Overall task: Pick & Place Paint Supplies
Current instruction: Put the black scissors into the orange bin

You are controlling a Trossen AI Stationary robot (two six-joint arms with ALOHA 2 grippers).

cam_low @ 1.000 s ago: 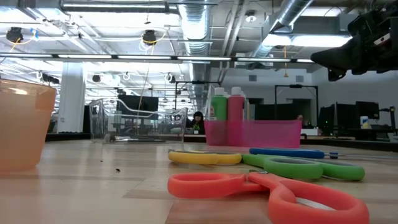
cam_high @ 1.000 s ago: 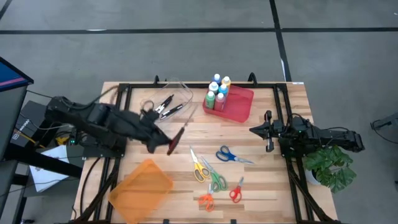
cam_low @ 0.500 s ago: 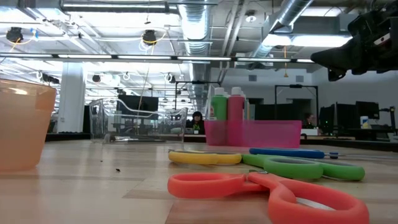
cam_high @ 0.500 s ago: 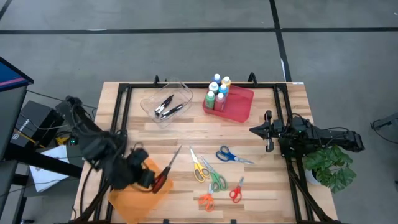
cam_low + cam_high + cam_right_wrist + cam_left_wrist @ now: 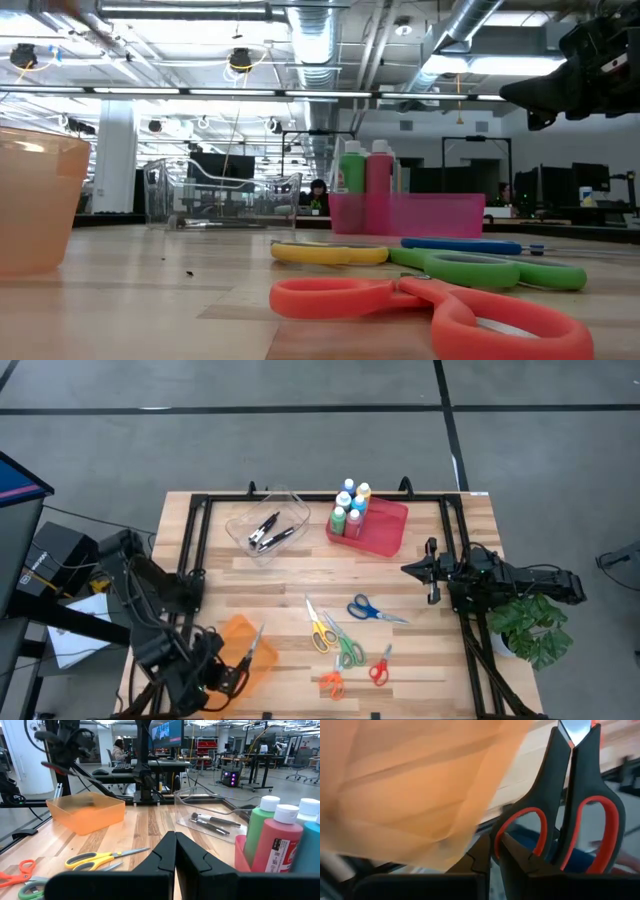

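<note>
Table (image 5: 420, 660) w/ orange bin (image 5: 262, 645) at front-left corner, left gripper (image 5: 238, 674) over it, jaws clamped on red-handled scissors (image 5: 570, 815), prob. for dropping in; paint bottles (image 5: 350, 508) in pink tray (image 5: 388, 526) near back edge; right gripper (image 5: 431, 570) idle near right edge, jaws together.

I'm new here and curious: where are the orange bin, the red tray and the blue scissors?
orange bin (image 5: 262, 653), high view, bare right wall.
red tray (image 5: 385, 527), high view, bare floor.
blue scissors (image 5: 361, 607), high view, handle loops.
</note>
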